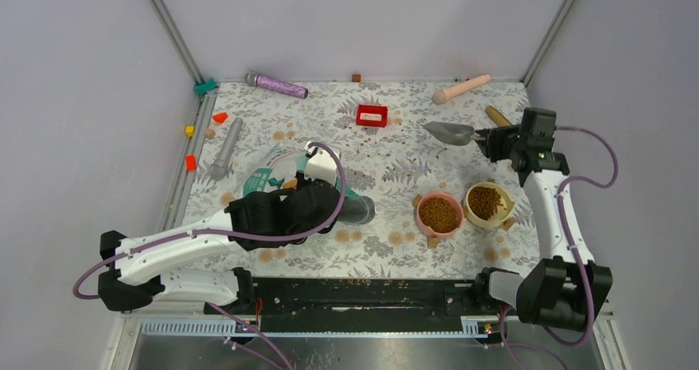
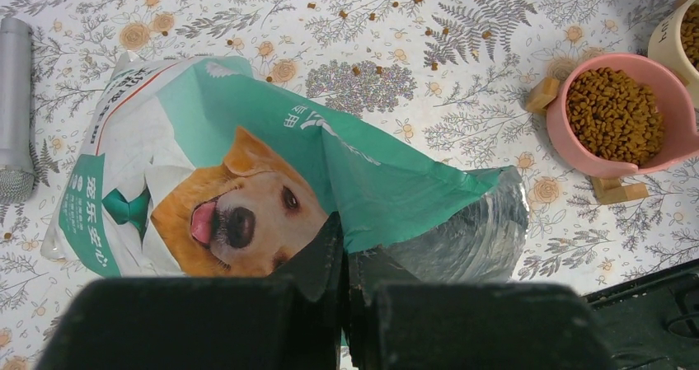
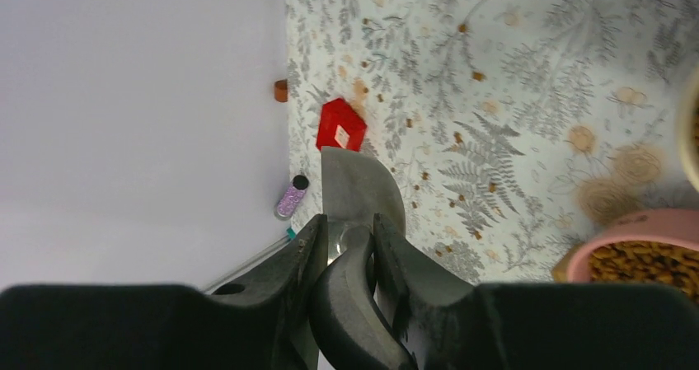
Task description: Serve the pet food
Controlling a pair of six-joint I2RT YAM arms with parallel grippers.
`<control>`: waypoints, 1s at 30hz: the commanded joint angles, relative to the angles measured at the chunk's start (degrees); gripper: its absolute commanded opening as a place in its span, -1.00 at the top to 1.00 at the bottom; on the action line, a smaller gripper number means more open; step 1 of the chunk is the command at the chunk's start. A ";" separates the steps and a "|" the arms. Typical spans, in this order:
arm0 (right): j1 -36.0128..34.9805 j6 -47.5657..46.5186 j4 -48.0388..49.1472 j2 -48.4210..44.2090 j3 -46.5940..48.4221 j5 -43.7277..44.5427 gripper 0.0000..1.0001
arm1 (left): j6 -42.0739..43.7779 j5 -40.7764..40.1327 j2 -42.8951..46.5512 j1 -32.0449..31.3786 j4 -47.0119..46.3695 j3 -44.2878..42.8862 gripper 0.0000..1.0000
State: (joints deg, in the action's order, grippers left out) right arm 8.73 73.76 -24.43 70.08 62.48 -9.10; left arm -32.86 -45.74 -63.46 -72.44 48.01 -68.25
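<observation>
Kibble (image 1: pixel 439 213) fills the pink bowl (image 1: pixel 419 213) and yellow bowl (image 1: pixel 471 214), both just nearward of the right claw (image 1: pixel 485 141), the closer one, clamped on the scoop (image 1: pixel 449 131) whose long axis points left, while the left claw (image 2: pixel 344 259) pinches the bag (image 2: pixel 247 164).

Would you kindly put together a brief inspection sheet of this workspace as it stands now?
Surface: floral cloth, loose kibble scattered mid-table.
Job's things: teal bag lying on its side; pink bowl and yellow bowl both hold kibble; grey scoop is held.
Clutter: red box, purple cylinder, grey cylinder, beige cylinder, small coloured blocks along the left edge.
Grippers: left gripper shut on the bag's edge; right gripper shut on the scoop's handle.
Cables: purple cables loop along both arms; no snag seen.
Surroundings: plain grey walls; black base rail.
</observation>
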 commanded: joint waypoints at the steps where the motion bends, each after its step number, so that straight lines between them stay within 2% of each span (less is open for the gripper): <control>1: 0.06 2.51 10.08 -10.74 -6.66 0.93 1.00 | -0.06 -0.08 2.75 -0.68 -5.11 -2.94 1.00; 4: 0.06 -2.57 14.09 -17.41 -13.35 -2.28 1.00 | 0.39 -1.01 2.67 -0.68 -5.47 -2.76 1.00; 8: -0.13 -6.68 14.57 -26.42 -16.98 -8.37 1.00 | 0.49 -1.67 1.98 -0.68 -5.50 -2.71 1.00; 12: -0.62 -12.45 8.33 -34.38 -13.15 -12.05 1.00 | 0.49 -2.61 1.24 -0.19 -5.42 -2.85 1.00; 17: -3.03 -20.38 -2.38 -39.16 -6.04 -21.96 1.00 | -0.05 -2.12 0.97 2.44 -5.31 -3.45 1.00; 22: -10.49 -25.95 -9.24 -43.60 -2.57 -19.38 1.00 | 0.11 -0.92 0.72 5.09 -5.51 -5.00 1.00; 25: -13.71 -26.70 -7.93 -41.66 -3.21 -19.94 1.00 | 0.31 -1.10 0.34 5.76 -5.52 -6.24 1.00; 27: -18.63 -28.17 -8.35 -37.47 -3.01 -17.85 1.00 | 0.68 -1.21 -0.44 5.91 -5.30 -7.42 1.00; 28: -23.52 -28.78 -7.56 -35.83 -2.94 -15.10 1.00 | 0.85 -1.36 -0.95 5.99 -5.13 -7.88 1.00; 29: -29.42 -29.44 -6.66 -34.28 -2.82 -9.61 1.00 | 0.93 -1.37 -1.22 6.14 -5.04 -8.14 1.00; 30: -39.15 -30.63 -6.06 -32.61 -2.23 -3.17 1.00 | 0.90 -1.29 -1.47 6.29 -5.03 -8.16 1.00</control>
State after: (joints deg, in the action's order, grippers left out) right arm -11.44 48.05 -32.27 30.22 58.74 -24.73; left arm -32.75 -45.23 -64.42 -66.78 48.01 -71.77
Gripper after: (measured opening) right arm 0.320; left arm 0.009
